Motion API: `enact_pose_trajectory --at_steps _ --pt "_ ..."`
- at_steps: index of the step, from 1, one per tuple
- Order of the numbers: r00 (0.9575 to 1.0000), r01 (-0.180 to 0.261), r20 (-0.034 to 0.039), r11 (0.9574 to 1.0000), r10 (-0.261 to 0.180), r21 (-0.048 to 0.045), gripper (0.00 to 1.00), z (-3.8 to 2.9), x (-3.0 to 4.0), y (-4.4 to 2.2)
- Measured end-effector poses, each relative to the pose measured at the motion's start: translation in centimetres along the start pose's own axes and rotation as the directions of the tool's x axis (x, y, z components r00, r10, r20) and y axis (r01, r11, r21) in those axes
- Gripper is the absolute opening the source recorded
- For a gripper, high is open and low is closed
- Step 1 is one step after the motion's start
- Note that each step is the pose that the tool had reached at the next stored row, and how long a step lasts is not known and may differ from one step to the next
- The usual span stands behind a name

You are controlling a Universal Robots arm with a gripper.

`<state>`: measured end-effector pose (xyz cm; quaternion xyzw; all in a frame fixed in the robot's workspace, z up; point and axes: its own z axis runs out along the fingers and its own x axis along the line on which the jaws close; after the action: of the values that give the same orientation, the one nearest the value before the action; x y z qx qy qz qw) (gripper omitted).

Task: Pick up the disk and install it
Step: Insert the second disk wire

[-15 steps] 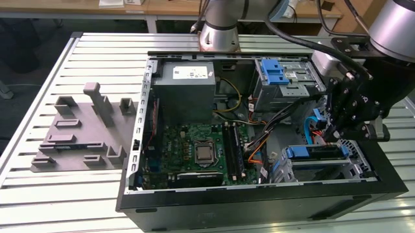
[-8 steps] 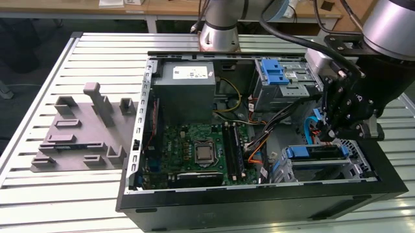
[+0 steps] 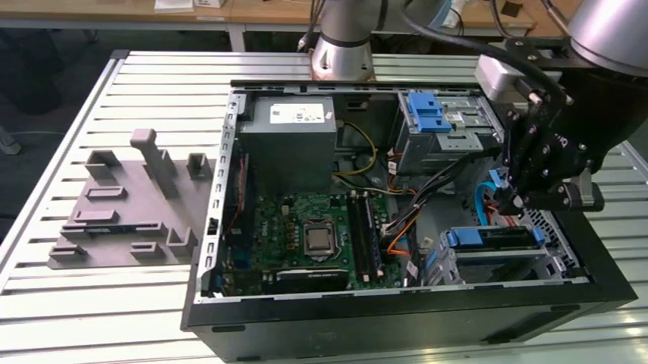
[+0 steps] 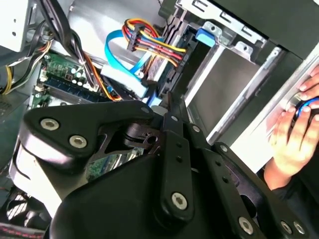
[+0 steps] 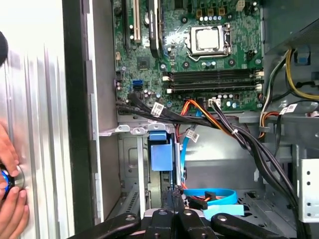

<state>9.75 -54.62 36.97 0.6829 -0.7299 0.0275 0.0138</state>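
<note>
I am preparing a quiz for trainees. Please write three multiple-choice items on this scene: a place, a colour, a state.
1. Where does the gripper hang?
A over the grey fixture; B over the computer case; C off the table.
2. What colour is the cage latch?
A red; B blue; C green.
3. How is the computer case?
A closed; B open, lying on its side; C upright.

Answers:
1 B: it hangs above the case's part at the exterior view's right.
2 B: the plastic is clearly blue.
3 B: the motherboard lies exposed, facing up.
</note>
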Motion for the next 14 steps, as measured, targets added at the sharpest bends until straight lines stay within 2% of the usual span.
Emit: enact_pose_trajectory --at_steps 5,14 --pt "1.0000 0.000 0.0002 1.0000 0.000 0.0001 0.11 -0.48 -0.14 0.33" --pt "1.0000 0.000 -0.0002 1.0000 0.000 0.0001 0.11 -0.69 -0.77 0.37"
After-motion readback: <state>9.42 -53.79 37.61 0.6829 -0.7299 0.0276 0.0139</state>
